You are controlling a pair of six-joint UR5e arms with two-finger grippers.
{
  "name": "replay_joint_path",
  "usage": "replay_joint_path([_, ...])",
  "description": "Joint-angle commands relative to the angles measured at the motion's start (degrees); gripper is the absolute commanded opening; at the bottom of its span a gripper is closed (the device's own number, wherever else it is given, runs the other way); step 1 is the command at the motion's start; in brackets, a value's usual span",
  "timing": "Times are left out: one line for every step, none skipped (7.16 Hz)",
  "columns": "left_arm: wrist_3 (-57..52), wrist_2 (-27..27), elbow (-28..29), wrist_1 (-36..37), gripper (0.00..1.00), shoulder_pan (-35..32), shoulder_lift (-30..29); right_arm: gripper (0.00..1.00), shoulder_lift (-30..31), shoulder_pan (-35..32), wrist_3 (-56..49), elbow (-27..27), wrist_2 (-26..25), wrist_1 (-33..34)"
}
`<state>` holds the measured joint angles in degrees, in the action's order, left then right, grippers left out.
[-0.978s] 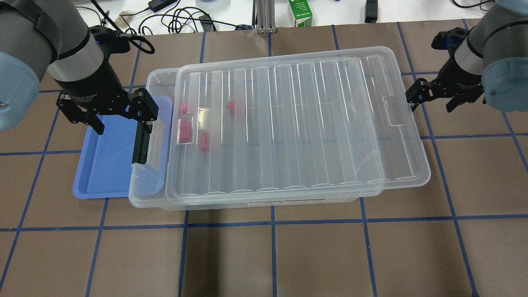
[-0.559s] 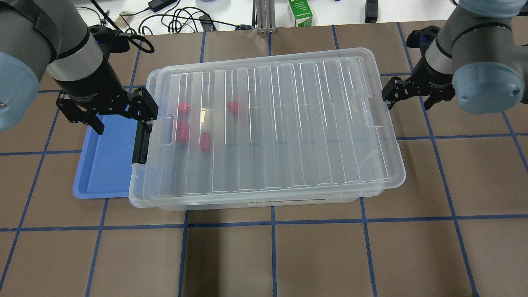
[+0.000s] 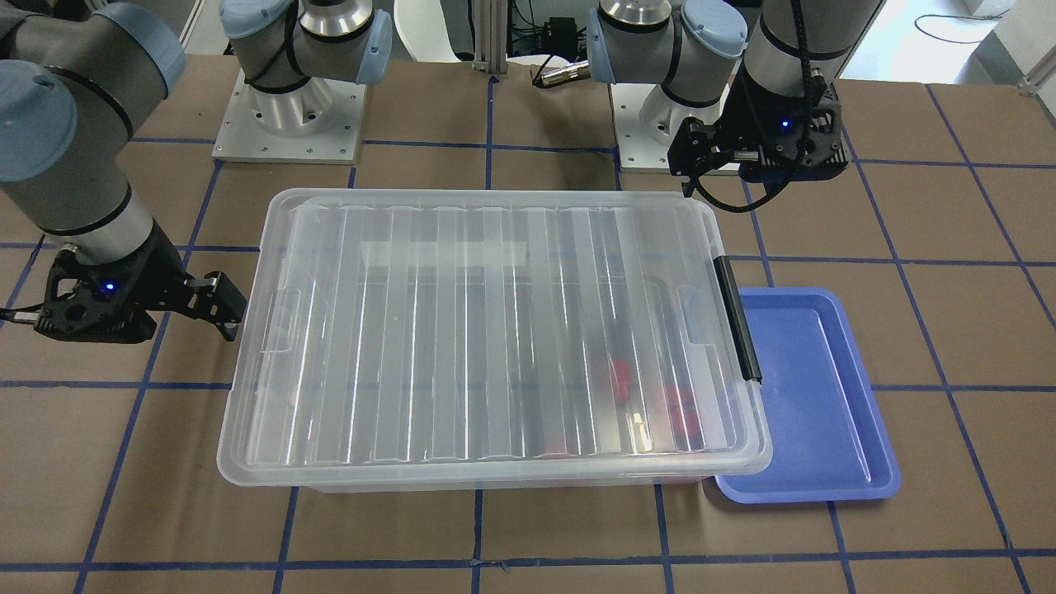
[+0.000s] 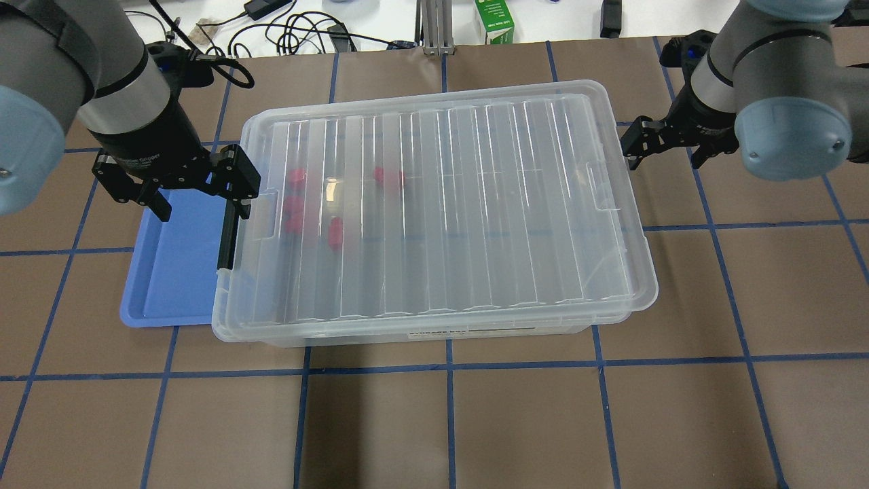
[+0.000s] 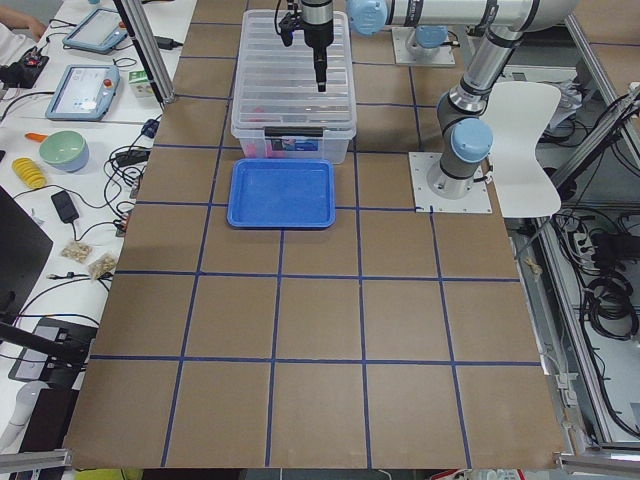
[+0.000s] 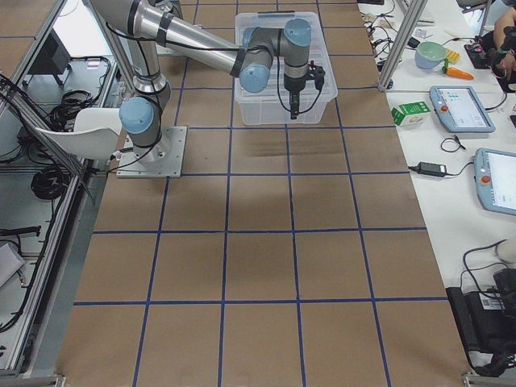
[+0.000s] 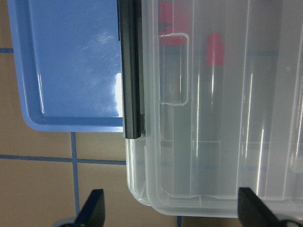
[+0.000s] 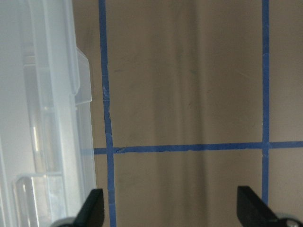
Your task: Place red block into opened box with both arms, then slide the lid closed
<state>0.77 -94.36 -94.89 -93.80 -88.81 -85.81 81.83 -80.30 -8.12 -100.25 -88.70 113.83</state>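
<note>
Overhead exterior, I've got lid slid left, now covering box, right gripper following, left gripper unmoved, both gaping, empty.

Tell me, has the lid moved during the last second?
Yes. In the overhead view the lid slid leftward over the stationary box, its left edge going from well short of the black latch bar to right beside it.

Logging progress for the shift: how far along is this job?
Done: red blocks lie inside the box. In hand: the lid covers nearly all of it, the open right gripper at its end. Left: closing the slight overhang there; the left gripper hangs open, empty.
</note>
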Motion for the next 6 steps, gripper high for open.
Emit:
replay_joint_path([-0.1, -0.3, 0.0, -0.1, 1.00, -0.1, 0.1, 1.00, 0.9, -0.2, 0.2, 9.5, -0.1, -9.2])
replay_joint_path([-0.1, -0.3, -0.1, -0.2, 1.00, 0.0, 0.1, 1.00, 1.7, -0.3, 0.4, 15.5, 0.1, -17.2])
replay_joint_path([0.0, -0.3, -0.1, -0.1, 1.00, 0.0, 0.0, 1.00, 3.2, -0.4, 0.5, 19.4, 0.2, -24.5])
replay_joint_path([-0.1, -0.3, -0.1, -0.2, 1.00, 0.0, 0.0, 1.00, 5.4, -0.5, 0.4, 19.7, 0.1, -26.4])
replay_joint_path([-0.1, -0.3, -0.1, -0.1, 1.00, -0.1, 0.0, 1.00, 5.6, -1.1, 0.9, 19.6, 0.1, -27.4])
replay_joint_path([-0.1, -0.3, 0.0, -0.1, 1.00, 0.0, 0.0, 1.00, 4.8, -5.1, 8.0, 19.5, -0.4, -27.2])
